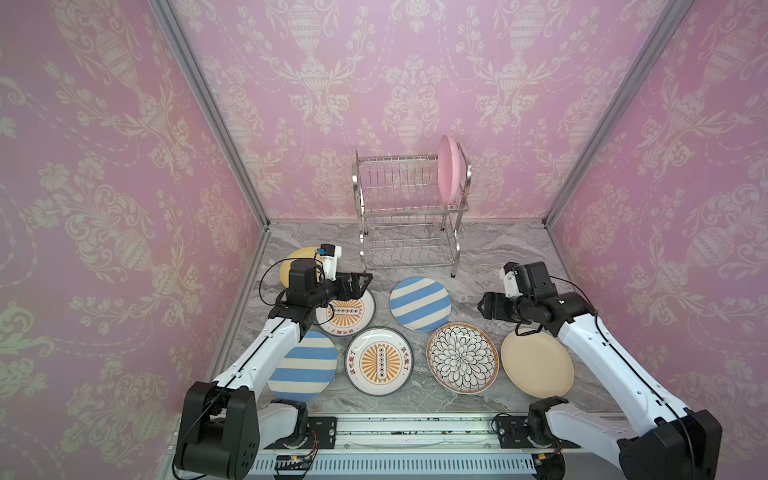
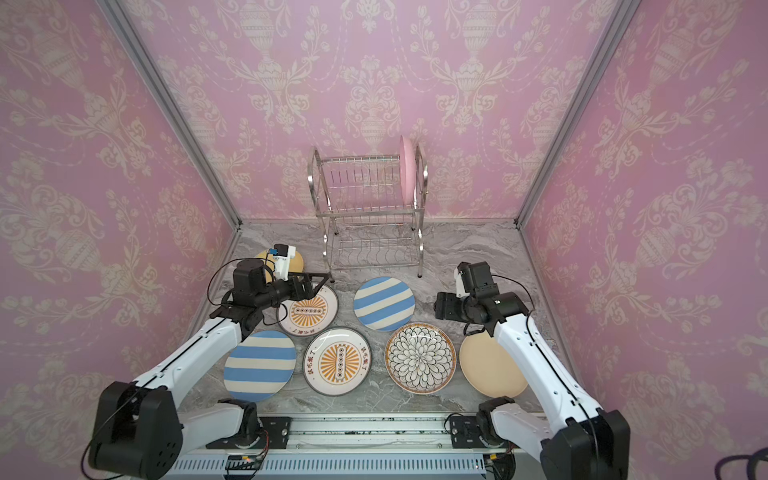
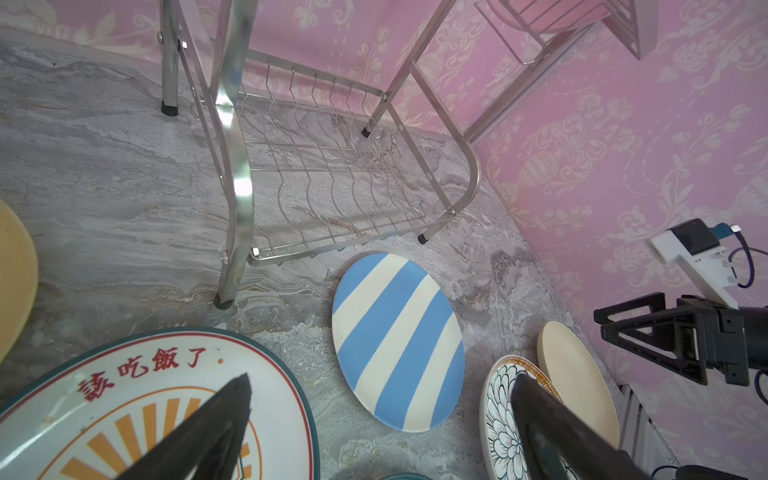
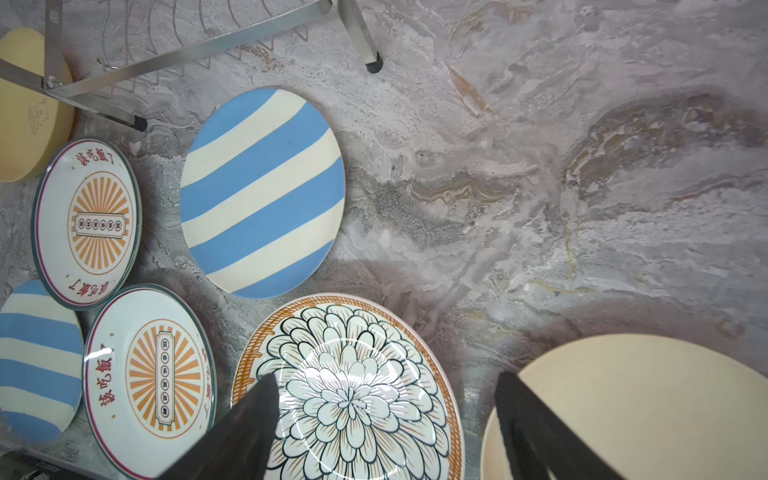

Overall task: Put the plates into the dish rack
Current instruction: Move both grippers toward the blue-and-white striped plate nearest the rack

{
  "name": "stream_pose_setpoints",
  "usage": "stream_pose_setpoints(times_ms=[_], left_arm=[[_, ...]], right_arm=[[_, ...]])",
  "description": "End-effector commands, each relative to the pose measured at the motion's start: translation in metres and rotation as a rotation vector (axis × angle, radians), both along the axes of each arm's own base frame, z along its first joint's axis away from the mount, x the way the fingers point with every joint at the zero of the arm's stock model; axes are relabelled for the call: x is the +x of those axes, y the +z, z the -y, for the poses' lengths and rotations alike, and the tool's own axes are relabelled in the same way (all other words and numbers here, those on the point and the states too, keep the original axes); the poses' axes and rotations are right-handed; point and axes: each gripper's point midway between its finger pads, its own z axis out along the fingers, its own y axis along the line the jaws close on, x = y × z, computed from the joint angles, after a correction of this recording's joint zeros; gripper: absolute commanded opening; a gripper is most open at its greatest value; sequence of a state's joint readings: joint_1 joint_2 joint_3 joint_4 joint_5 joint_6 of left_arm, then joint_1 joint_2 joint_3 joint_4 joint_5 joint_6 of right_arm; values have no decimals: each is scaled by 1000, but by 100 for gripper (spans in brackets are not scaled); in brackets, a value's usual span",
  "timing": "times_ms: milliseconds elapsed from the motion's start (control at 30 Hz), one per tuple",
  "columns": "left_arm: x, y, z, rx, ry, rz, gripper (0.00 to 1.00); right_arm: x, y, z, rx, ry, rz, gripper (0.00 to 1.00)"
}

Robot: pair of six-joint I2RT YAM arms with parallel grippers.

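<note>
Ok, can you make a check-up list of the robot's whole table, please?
Surface: grey marbled tabletop.
Job's things: dish rack at the back, pink plate upright in its top tier; lying flat: yellow plate, rear sunburst plate, front sunburst plate, rear striped plate, front striped plate, black-petal plate, beige plate.
Clutter: nothing seen.
Grippers: left gripper open, empty, by the rear sunburst plate; right gripper open, empty, fingers apart.
Cables: black cables loop at both wrists.
Surroundings: pink patterned walls, metal frame posts.

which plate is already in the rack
The pink plate, standing on edge in the upper tier of the dish rack; the rest lie flat on the table.
</note>
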State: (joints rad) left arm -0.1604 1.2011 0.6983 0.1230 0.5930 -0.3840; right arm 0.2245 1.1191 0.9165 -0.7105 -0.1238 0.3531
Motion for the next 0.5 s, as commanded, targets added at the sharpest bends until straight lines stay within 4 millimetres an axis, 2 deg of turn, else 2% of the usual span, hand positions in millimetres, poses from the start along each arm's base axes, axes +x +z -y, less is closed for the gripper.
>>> stream_pose_setpoints(times_ms=[0, 100, 267, 467], left_arm=[[-10, -6, 3, 0, 9, -19, 99], [-19, -15, 9, -30, -7, -43, 99], [-40, -31, 25, -26, -57, -91, 99], [-60, -48, 45, -12, -132, -154, 99]], right_arm=[[10, -9, -13, 74, 20, 14, 82], [5, -26, -7, 46, 27, -45, 82], [-6, -38, 6, -24, 51, -144, 83], [-15, -55, -13, 30, 181, -276, 82]])
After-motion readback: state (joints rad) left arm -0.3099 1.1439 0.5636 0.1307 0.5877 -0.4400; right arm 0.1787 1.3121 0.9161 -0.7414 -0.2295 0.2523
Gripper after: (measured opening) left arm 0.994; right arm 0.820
